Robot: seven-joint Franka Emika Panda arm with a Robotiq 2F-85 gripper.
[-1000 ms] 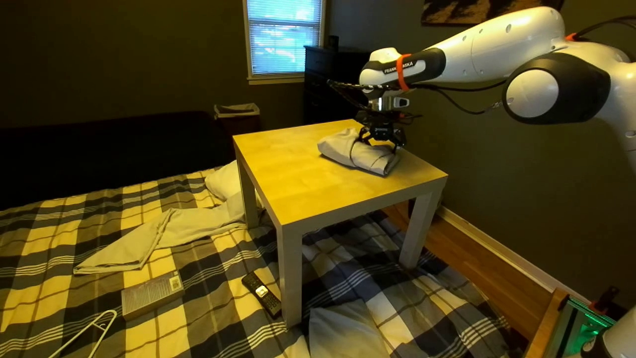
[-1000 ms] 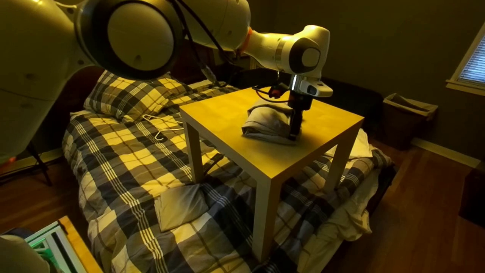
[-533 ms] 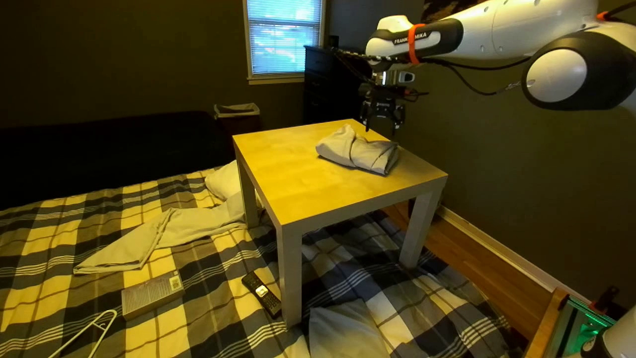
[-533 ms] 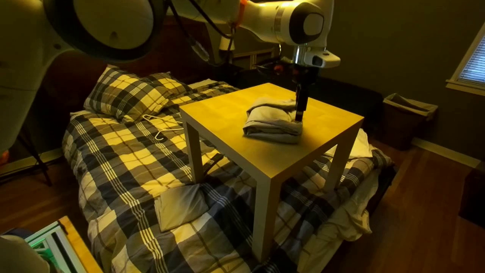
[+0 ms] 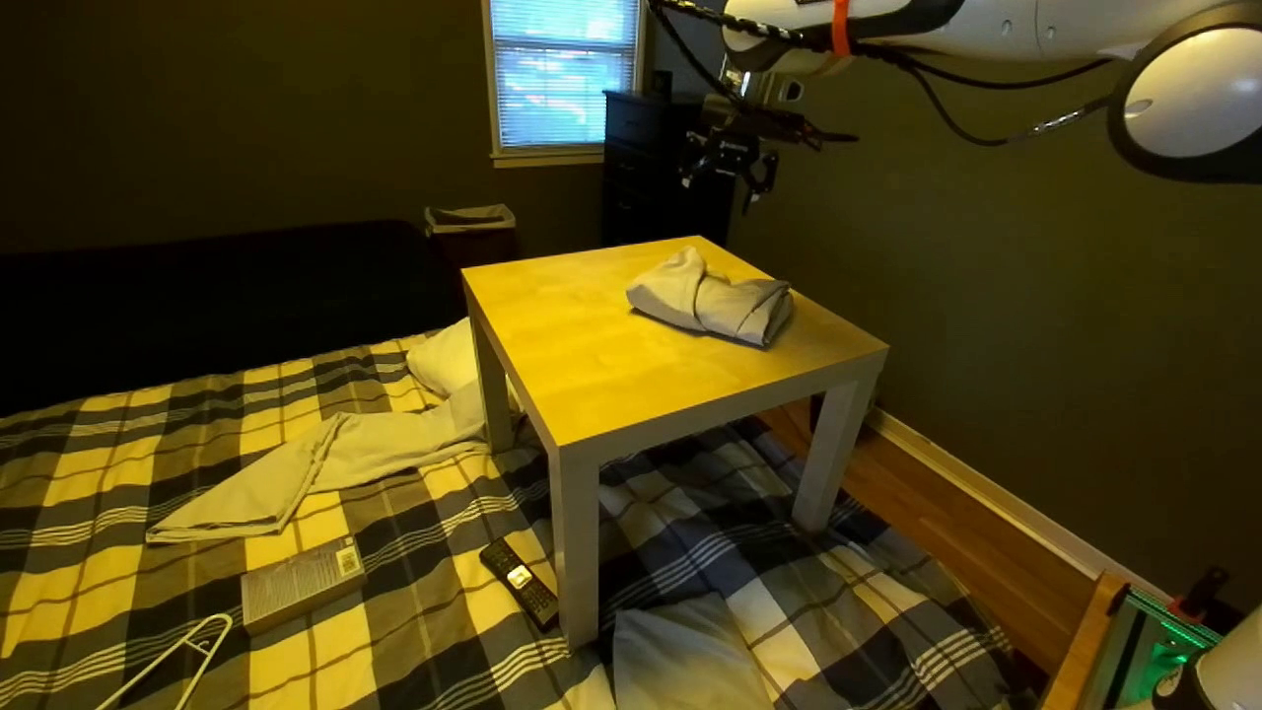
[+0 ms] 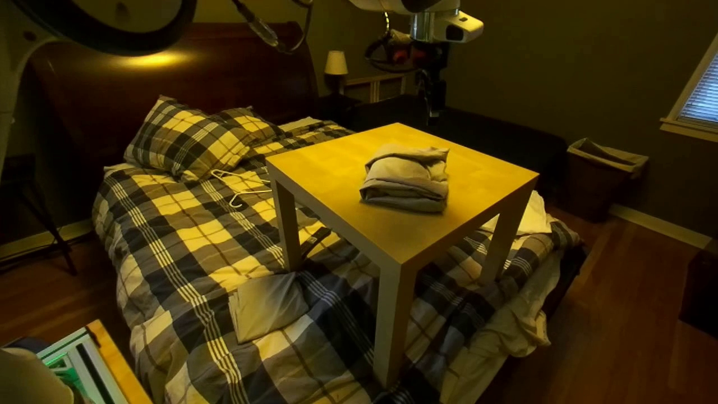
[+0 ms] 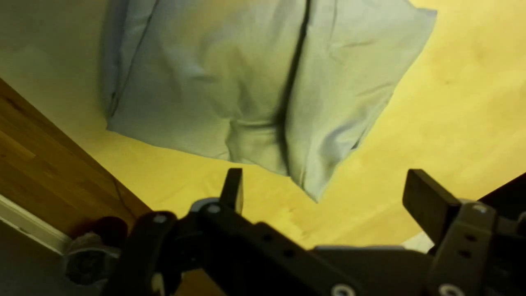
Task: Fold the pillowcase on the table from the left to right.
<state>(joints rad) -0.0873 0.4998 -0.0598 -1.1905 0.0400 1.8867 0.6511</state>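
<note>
The grey pillowcase (image 5: pixel 712 299) lies folded in a thick, wrinkled bundle on the small table (image 5: pixel 592 345). In an exterior view the pillowcase (image 6: pixel 403 178) shows stacked layers at its near edge. In the wrist view the pillowcase (image 7: pixel 230 78) has a long dark crease and a pointed corner directed toward the jaws. My gripper (image 5: pixel 717 194) is open and empty, high above the table's far part and apart from the cloth. It also shows side-on in an exterior view (image 6: pixel 433 115). In the wrist view the fingers (image 7: pixel 323 181) are wide apart with bare tabletop below.
The table stands on a bed with a plaid cover (image 5: pixel 414 552). On the bed lie another grey cloth (image 5: pixel 335 459), a box (image 5: pixel 301 584), a remote control (image 5: pixel 520 582), a hanger (image 5: pixel 187 646) and a folded cloth (image 6: pixel 268 306). A dark dresser (image 5: pixel 661 168) stands behind.
My gripper was down at the pillowcase, then rose off it and is now well above, tilted. The pillowcase stays in place on the table, its top fold fully uncovered.
</note>
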